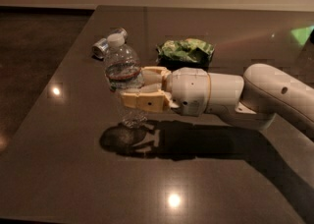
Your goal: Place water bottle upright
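The water bottle (122, 78) is clear ribbed plastic with a white cap and a red-edged label band. It stands nearly upright, cap up, its base just above or touching the dark table (73, 169). My gripper (133, 89) reaches in from the right and is shut on the bottle's middle, one cream finger (144, 102) in front and one behind. The white arm (230, 95) extends to the right edge of the view.
A small silver-blue can (105, 45) lies on its side behind the bottle at the back left. A green crumpled chip bag (185, 52) lies behind the gripper. The table's left edge runs diagonally beside the dark floor.
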Available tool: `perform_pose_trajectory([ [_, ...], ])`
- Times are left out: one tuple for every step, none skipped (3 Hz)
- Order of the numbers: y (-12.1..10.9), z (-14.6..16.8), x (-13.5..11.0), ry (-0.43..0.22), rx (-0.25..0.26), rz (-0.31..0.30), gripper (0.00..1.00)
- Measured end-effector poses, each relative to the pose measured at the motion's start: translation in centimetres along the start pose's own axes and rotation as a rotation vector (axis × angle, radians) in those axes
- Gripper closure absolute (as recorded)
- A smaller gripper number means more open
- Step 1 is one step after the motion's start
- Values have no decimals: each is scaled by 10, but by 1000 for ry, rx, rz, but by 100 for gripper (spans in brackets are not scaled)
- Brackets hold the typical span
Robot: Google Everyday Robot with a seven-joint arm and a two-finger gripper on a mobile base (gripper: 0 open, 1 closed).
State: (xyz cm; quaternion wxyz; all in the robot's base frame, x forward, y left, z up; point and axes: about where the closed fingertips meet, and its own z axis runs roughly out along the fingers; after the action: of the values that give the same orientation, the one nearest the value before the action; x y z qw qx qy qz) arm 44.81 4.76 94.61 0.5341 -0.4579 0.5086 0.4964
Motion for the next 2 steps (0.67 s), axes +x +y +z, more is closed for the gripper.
perform_pose_trajectory([
  [-2,2,7,-5,-1,-10,100],
  [-4,2,14,-20,0,-29,100],
])
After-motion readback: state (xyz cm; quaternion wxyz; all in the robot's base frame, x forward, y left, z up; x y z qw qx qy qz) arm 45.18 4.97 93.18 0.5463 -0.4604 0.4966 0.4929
